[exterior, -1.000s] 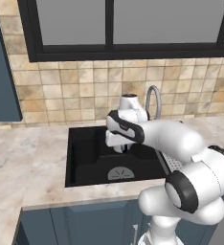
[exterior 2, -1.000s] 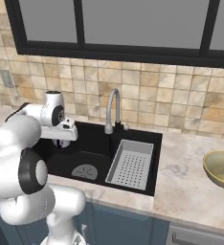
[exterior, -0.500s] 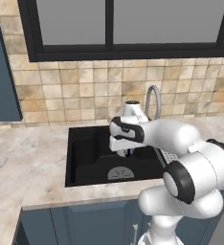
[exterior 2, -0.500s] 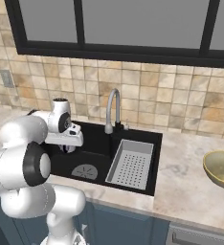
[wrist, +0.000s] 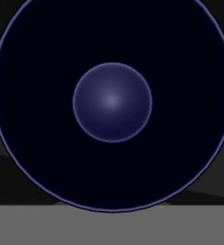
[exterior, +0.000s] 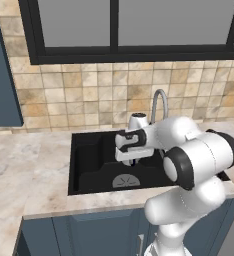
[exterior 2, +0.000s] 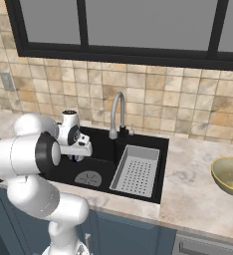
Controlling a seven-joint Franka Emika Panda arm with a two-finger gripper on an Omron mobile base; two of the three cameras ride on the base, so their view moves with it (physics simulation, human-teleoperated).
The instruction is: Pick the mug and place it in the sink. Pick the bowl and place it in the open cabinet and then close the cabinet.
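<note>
Left base view: end effector (exterior: pixel 130 161) low inside the sink (exterior: pixel 91 170), closed narrow on a dark mug, above the drain (exterior: pixel 125 181). Right base view: bowl (exterior 2: pixel 230 175) on desk, far right. Hand view: mug (wrist: pixel 112 102) interior directly below.

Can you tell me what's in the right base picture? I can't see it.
A white robot arm reaches down into a black sink under a window. A tan bowl sits on the counter, far right.

A kitchen: a black sink (exterior 2: pixel 138 144) with faucet (exterior 2: pixel 116 113) set in a marble counter (exterior: pixel 24 170), tan tile backsplash (exterior 2: pixel 153 102), window (exterior: pixel 139 25), blue cabinets (exterior: pixel 89 235) below.
</note>
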